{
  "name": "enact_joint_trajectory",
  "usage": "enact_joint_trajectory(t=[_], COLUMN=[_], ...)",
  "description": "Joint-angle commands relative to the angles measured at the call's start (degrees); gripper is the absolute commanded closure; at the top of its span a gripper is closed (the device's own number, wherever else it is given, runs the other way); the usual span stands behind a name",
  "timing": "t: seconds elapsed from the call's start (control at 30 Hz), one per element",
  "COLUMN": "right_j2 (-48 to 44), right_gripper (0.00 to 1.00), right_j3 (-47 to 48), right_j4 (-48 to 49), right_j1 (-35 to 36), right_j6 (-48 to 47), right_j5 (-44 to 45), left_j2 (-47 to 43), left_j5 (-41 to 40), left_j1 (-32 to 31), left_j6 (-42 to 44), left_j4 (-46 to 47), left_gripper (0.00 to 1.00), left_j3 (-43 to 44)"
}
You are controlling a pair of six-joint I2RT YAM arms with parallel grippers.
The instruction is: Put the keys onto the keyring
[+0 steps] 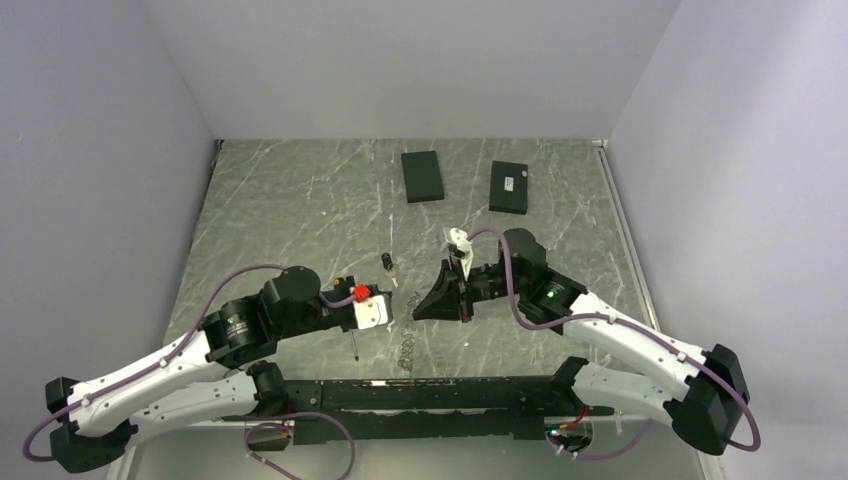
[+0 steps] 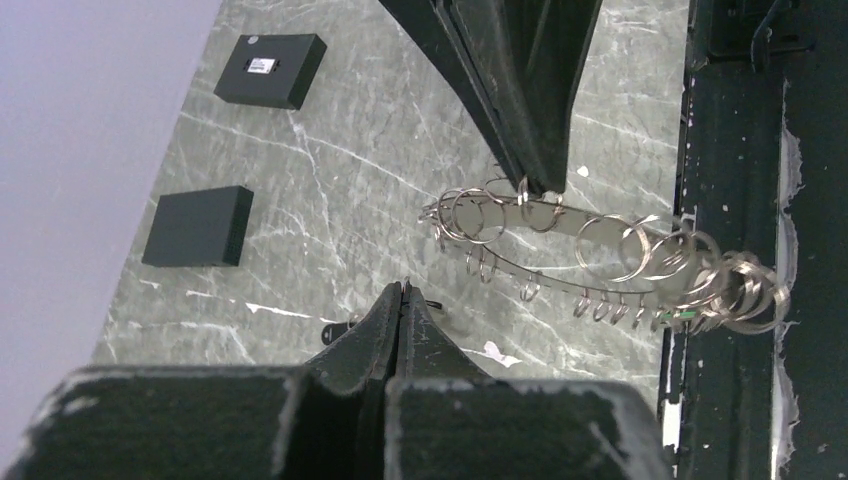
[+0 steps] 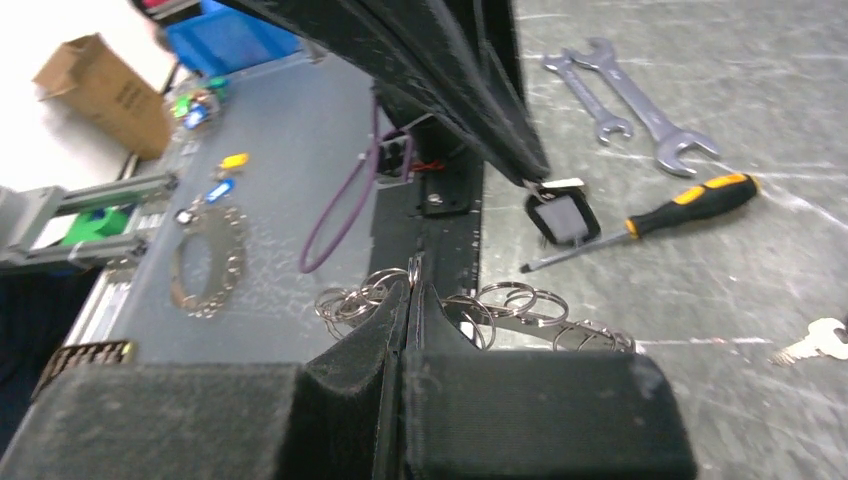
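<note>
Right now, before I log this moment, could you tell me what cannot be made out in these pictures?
- Right wrist view: the keyring is half hidden behind the shut fingers of the right gripper.
- Same view: a silver key is cut off by the right edge.
- Left wrist view: the shut fingers of the left gripper hide whether they pinch anything.
- Top view: the keyring's small rings are too small to count.

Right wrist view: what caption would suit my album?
The right gripper pinches the keyring; beyond it, left gripper holds a black-headed key.

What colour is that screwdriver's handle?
The screwdriver handle is black with orange-yellow; best in the right wrist view.
</note>
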Motion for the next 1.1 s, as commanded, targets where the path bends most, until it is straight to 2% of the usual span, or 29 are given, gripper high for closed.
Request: enact_joint_trajectory(t=[0.0,0.27,0.4,0.63,0.77,0.93,1.0,1.07], right_j2=[0.58,8.33,11.42,16.42,18.56,19.26,17.87,16.32], right_gripper=[1.00,1.00,1.00,1.00,1.00,1.00,1.00,1.00], right_j3=[5.07,13.52,16.53,23.36,25.65,24.18,21.95,19.82], right_j4=[4.65,-6.18,-7.10,-19.34,-24.46,-19.64,-13.59,-10.63], right_j1=[0.08,0.04,0.03,0.04,0.04,0.08,-0.18,-1.13], right_j6=[1.62,-2.24,-2.26,-11.61,-15.50,-10.69,-2.89,-0.48], right_j5=[-10.30,-21.97,-28.51,-36.57,-37.39,-35.49,-27.55,-20.50], left_j2=[-0.59,-3.54,-5.57,-8.89,-9.37,-8.58,-8.15,-7.80], left_j5=[3.89,9.64,11.29,15.06,16.24,17.02,16.58,16.72], left_j1=[-0.25,-0.29,-0.29,-0.29,-0.30,-0.30,-0.31,-0.29], left_j6=[5.96,12.04,13.69,13.15,13.18,14.60,14.46,14.30], left_j4=[2.61,-0.42,-2.82,-3.88,-4.41,-5.93,-6.50,-6.85], left_gripper=[1.00,1.00,1.00,1.00,1.00,1.00,1.00,1.00], left_j3=[0.42,0.21,1.11,0.65,1.05,2.74,3.30,3.46])
